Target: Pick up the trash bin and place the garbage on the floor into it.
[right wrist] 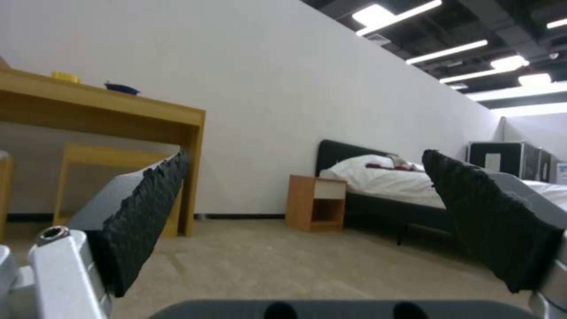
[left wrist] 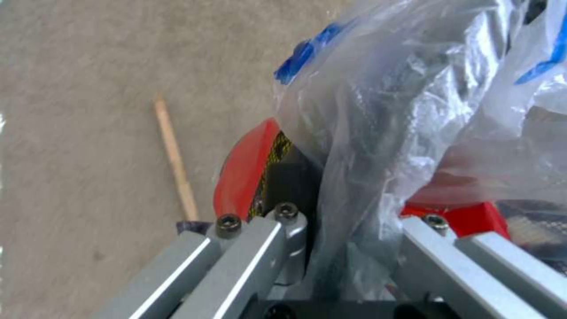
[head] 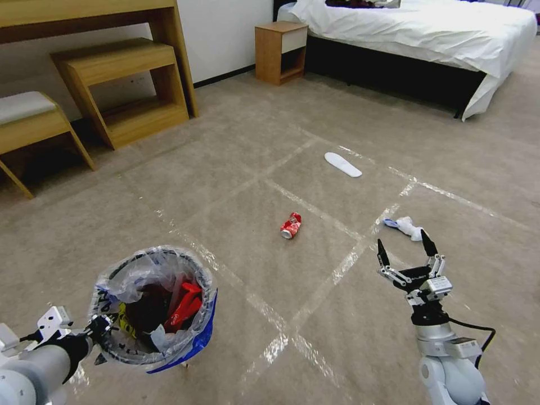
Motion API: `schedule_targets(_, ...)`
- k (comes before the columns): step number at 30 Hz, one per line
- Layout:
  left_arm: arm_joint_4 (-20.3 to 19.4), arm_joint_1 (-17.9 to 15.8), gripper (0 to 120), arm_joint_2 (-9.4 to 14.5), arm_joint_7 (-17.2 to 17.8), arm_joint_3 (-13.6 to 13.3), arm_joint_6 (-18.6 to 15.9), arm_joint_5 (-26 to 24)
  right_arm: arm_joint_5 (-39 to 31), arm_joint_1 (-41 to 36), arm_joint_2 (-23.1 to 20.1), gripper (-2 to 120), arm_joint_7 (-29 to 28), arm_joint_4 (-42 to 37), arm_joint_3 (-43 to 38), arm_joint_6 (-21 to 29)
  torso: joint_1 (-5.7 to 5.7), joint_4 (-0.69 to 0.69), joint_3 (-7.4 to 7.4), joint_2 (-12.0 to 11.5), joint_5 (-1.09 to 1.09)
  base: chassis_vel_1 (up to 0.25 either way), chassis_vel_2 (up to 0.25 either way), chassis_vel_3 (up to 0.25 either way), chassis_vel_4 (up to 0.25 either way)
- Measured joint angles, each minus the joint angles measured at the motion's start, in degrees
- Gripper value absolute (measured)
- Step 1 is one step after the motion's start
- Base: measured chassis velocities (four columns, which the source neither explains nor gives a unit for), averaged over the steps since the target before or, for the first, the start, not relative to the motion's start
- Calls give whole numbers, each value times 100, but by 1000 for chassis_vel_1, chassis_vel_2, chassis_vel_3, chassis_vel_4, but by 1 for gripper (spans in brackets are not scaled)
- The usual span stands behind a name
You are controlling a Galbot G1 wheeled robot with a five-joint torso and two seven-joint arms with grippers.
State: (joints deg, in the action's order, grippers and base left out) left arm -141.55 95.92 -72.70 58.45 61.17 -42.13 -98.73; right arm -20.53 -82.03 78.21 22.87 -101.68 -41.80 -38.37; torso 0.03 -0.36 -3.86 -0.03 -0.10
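Note:
My left gripper is shut on the rim of the trash bin, which holds red wrappers and dark litter inside its clear bag. The left wrist view shows the bin's red base, the crinkled bag pinched between the gripper's fingers, and a wooden stick on the floor below. On the floor lie a crushed red can, a white insole and crumpled white paper. My right gripper stands open and empty, well above the floor, its pads spread wide.
A wooden desk with a lower shelf unit and a padded bench line the left wall. At the back stand a nightstand and a bed with white sheets. Shiny tape strips cross the carpet.

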Motion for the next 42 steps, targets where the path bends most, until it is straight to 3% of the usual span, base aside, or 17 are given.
schedule_targets(35, 72, 17, 0, 132, -8, 23, 0, 7, 155, 71, -1, 100, 15, 133, 98, -128, 0, 0, 0, 0, -2, -188, 185, 183, -190)
schedule_targets(42, 57, 48, 0, 196, -8, 48, 0, -2, 201, 79, 14, 100, -109, 146, 190, -235, 0, 1, 1, 0, -1, -74, 81, 67, -66)
